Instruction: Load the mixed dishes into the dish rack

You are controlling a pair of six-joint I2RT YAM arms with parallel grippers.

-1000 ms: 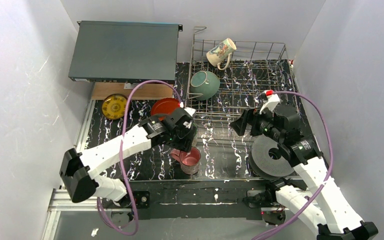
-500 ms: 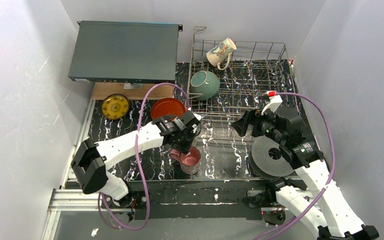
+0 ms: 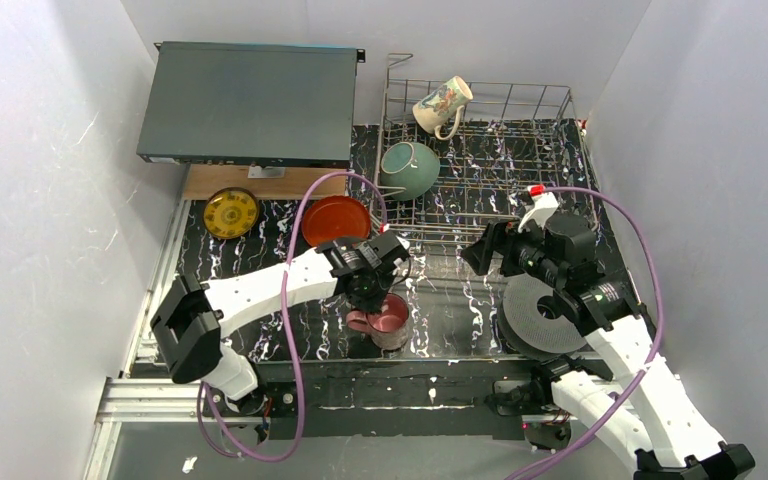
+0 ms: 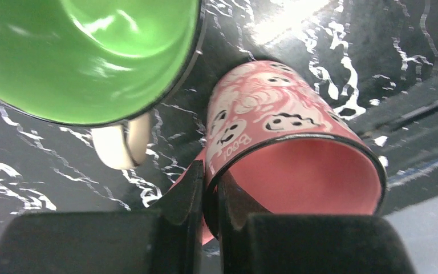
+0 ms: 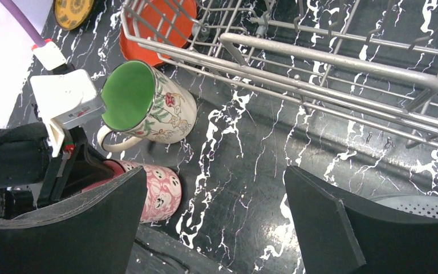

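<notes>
Clamping the rim of the pink mug (image 4: 274, 131), the left gripper (image 4: 210, 188) hides part of its wall. The green-lined mug (image 4: 80, 51) beside it is cut off by the wrist view's edge. The right gripper (image 5: 215, 191) gapes wide, empty.

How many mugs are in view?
3. A cream mug lies in the rack's back left corner. A pink mug, near the table's front edge, has its rim pinched by the left gripper. A green-lined mug sits beside it. Others may be hidden.
</notes>
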